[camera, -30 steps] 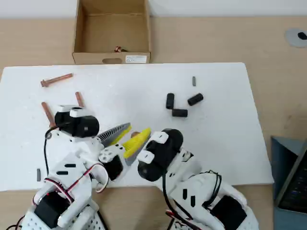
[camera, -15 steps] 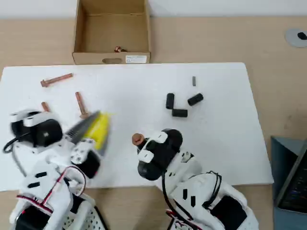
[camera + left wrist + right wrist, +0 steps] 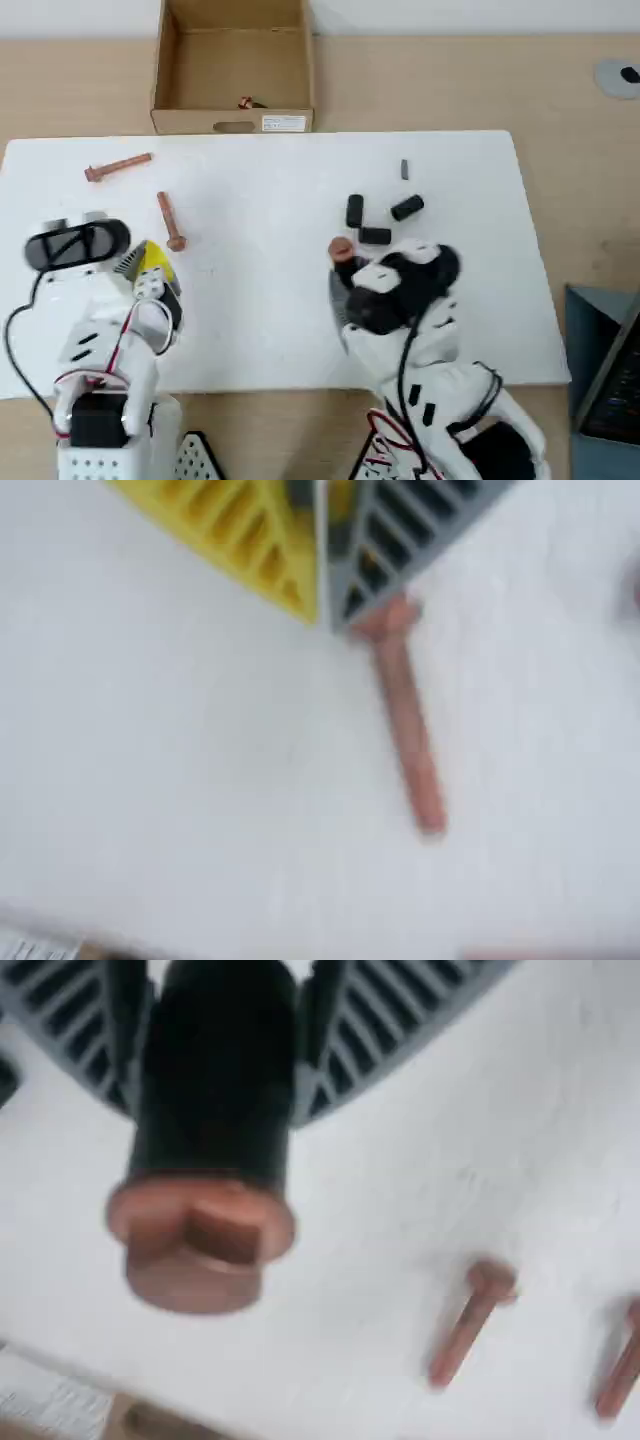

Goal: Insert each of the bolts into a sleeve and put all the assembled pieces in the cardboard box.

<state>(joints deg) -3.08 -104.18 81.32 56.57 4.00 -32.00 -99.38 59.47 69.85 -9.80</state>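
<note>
Your right end effector (image 3: 215,1110) is clamped on a black cylindrical sleeve (image 3: 215,1060) with a copper-coloured hex-head bolt (image 3: 200,1245) seated in it, so you are holding what looks like a finished piece ready for delivery. It hangs well short of the open brown cardboard box (image 3: 190,120), on the arms' side of it. From the piece, the box lies ahead and off toward your left arm's side. The piece's long axis, head first, points roughly at the box's near wall. Expect a forward diagonal carry that must clear that wall before you release.

Your left end effector (image 3: 322,605) has its yellow and grey fingers together and holds nothing. Its tips sit just beside the head of a loose copper bolt (image 3: 405,730), whose shaft runs on roughly boxward. Only the right arm holds the piece, so the delivery is its move.
</note>
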